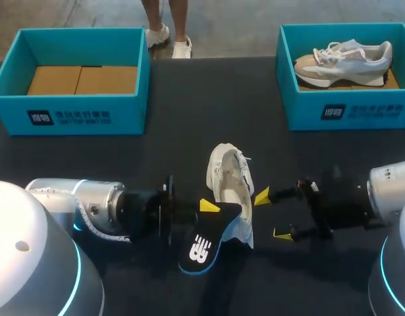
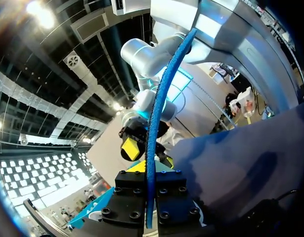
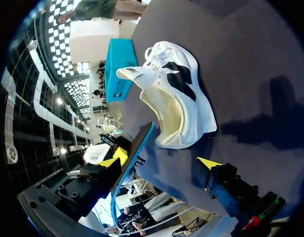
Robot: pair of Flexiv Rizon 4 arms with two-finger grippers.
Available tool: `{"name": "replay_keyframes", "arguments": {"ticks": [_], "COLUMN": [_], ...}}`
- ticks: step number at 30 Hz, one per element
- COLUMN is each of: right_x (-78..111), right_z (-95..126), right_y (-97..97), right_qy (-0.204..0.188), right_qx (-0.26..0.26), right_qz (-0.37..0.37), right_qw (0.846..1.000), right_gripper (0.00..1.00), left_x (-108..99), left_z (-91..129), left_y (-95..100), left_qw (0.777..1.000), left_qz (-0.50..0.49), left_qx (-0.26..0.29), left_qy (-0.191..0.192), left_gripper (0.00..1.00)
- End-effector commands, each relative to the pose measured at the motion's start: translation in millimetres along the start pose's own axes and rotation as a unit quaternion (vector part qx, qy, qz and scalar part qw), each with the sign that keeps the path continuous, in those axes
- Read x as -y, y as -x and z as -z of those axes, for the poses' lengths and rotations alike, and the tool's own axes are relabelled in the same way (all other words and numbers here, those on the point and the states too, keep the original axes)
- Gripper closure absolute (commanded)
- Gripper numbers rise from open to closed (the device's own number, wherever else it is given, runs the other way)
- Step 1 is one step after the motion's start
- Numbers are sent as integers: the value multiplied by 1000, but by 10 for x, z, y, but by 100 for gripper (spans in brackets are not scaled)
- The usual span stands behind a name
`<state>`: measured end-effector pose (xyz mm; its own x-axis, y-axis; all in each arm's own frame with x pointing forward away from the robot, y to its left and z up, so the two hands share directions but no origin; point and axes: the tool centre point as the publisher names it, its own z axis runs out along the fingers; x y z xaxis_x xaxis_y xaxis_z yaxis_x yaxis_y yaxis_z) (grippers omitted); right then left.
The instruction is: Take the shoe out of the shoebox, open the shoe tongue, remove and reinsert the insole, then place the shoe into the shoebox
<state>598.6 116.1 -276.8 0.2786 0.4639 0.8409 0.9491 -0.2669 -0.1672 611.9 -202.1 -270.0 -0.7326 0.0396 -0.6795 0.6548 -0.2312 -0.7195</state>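
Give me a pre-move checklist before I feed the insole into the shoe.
1. Insole secured: ok, the left gripper is shut on it.
2. Right gripper free to help: ok, open and empty beside the shoe.
3. Shoe mouth accessible: ok, the right wrist view shows the tongue pulled out and the inside exposed.
4. Shoe steadied: not ok, it lies loose on the table with neither gripper holding it.
5. Insole lined up with the mouth: cannot tell.
6. Empty shoebox ready: ok, no shoe in it.
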Motion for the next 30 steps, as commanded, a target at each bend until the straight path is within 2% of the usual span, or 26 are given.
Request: {"name": "replay_keyframes", "arguments": {"ticks": [1, 11, 14, 30], "right_x": [31, 36, 36, 36], "right_z": [14, 14, 14, 14], "right_y": [-5, -5, -5, -5], "right_qy": [4, 6, 6, 6], "right_qx": [0, -3, -3, -3], "right_qz": [0, -3, -3, -3], "right_qw": [1000, 1000, 1000, 1000], "right_gripper": [0, 0, 0, 0], "left_x": [38, 82, 82, 87], "left_z": [29, -24, -40, -43], "left_y": [-8, 12, 25, 43], "left_qw": [1000, 999, 999, 999], "left_qz": [4, 8, 20, 30], "left_qx": [1, -8, 3, 8], "left_qy": [-5, -31, -40, -40], "left_gripper": [100, 100, 100, 100]}}
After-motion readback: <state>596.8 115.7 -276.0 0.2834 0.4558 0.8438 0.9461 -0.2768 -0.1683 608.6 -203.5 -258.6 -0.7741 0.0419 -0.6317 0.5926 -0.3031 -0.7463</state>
